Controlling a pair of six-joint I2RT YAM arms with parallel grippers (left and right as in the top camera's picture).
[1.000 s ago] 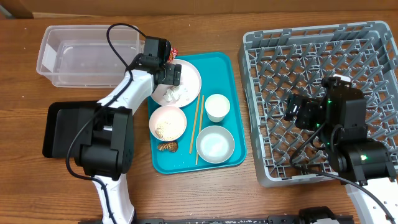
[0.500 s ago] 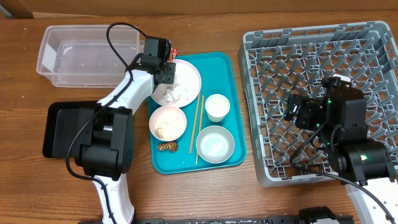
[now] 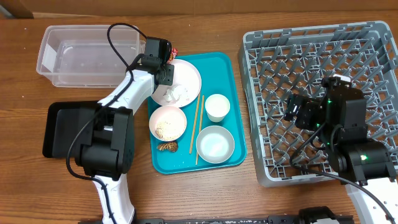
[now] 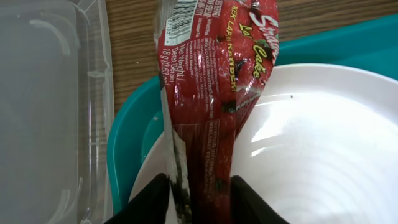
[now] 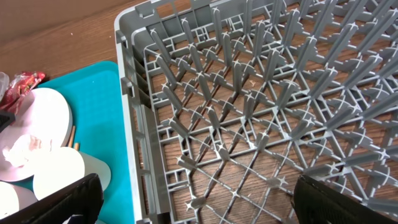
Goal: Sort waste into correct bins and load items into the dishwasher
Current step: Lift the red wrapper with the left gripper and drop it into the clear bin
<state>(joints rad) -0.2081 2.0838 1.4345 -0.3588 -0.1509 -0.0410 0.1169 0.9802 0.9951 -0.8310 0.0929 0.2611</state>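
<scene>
The task is only at its start. The left claw [image 4: 200, 196] is closed on the red wrapper [image 4: 211, 81] at the rim of the plate [image 4: 323, 155], beside the clear tub [image 3: 68, 53], not yet inside it. The right claw [image 5: 205, 199] stands wide and empty above the dish rack [image 3: 311, 56], which holds nothing. The tissue [image 3: 176, 94], bowls [image 3: 168, 122], cup [image 3: 216, 107] and chopsticks [image 3: 198, 127] wait on the teal tray [image 3: 233, 81].

Left gripper [image 4: 200, 198] — clamping the red wrapper [image 4: 211, 93] — edged slightly leftward.

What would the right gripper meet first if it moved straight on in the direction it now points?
Most likely the upright pegs of the grey dish rack; nothing lies between, though depth is unclear.
</scene>
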